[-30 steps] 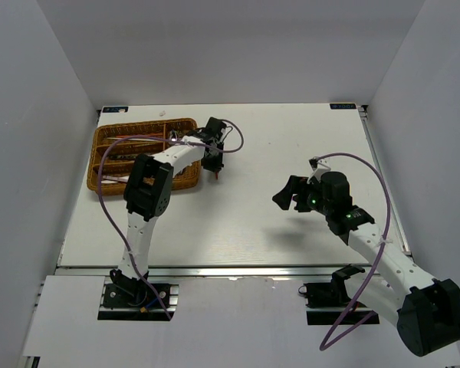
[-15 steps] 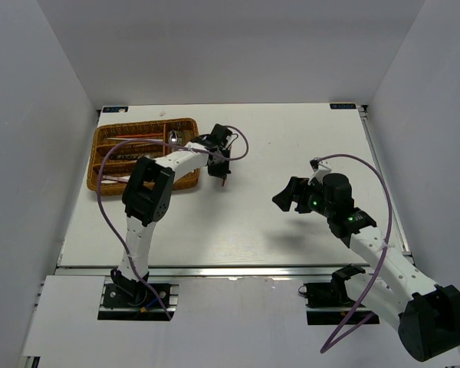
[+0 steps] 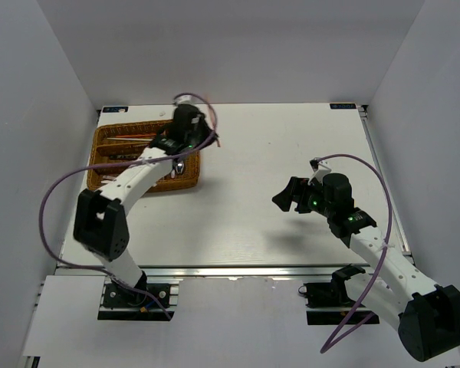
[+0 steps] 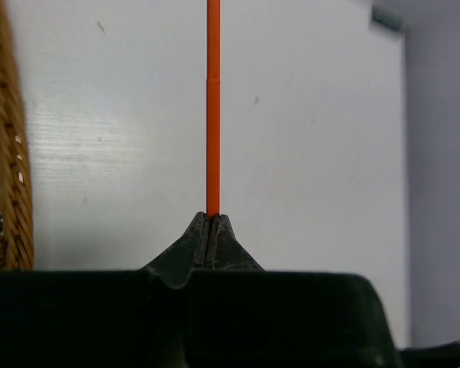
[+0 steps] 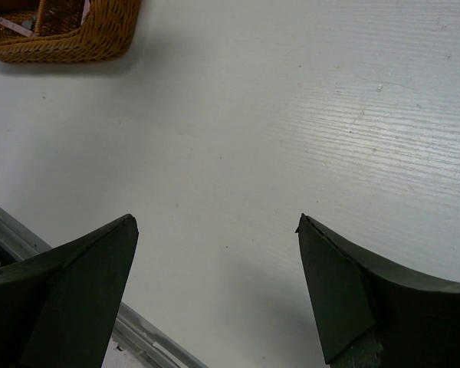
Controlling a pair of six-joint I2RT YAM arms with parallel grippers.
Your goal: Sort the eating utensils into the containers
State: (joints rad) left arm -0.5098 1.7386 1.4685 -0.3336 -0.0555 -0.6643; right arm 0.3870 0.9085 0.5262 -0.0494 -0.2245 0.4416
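We look down past our right arm's two dark fingers [image 5: 77, 276], spread wide apart at the bottom corners. White, faintly grained surface [image 5: 291, 115] fills the space between them. One corner of the brown wicker tray [image 5: 69, 42] sits top left, well apart from the fingers.

Table [image 3: 253, 230], contents:
- Wicker tray [image 3: 93, 172] at far left; utensils [image 3: 123, 158] lying in its compartments.
- Left gripper [image 4: 212, 220] above the tray's right end, pinching one chopstick [image 4: 212, 115] that reaches over the table beside the tray.
- Right gripper [image 3: 289, 196] above the table's right half, well apart from the tray.
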